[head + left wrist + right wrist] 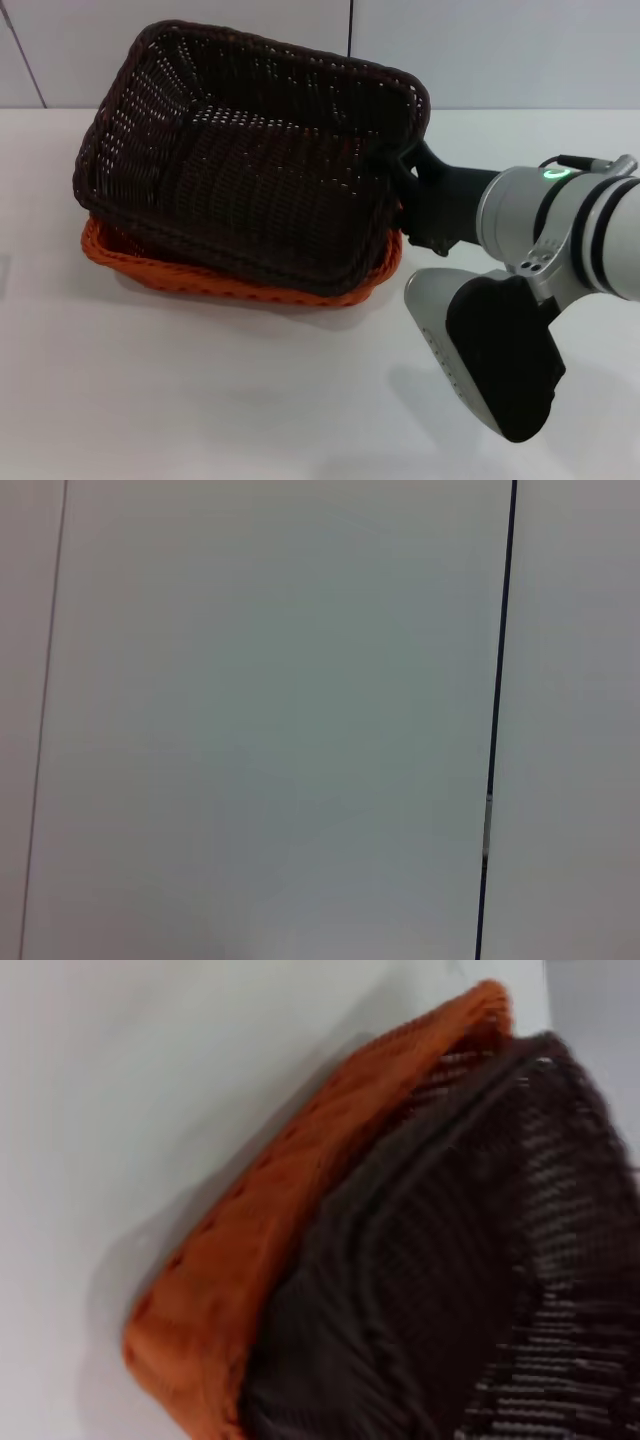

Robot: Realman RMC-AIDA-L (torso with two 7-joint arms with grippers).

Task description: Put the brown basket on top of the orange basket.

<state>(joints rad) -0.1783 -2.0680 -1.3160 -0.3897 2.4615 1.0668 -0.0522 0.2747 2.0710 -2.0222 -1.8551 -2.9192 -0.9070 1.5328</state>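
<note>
1. My right gripper (408, 180) is nearest me, at the right rim of the dark brown woven rectangular basket (250, 160); seemingly grasping it, though I cannot tell.
2. That basket sits tilted inside the bright orange woven rectangular basket (240, 285).

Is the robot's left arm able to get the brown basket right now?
Probably not right away. The left arm is out of the head view, and its wrist camera shows only blank wall. The right claw is already at the brown basket, over the orange basket.

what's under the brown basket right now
The orange basket sits under the brown basket, which is tilted inside it; only its orange rim shows, its floor is covered. The right gripper is at the brown basket's right rim.
</note>
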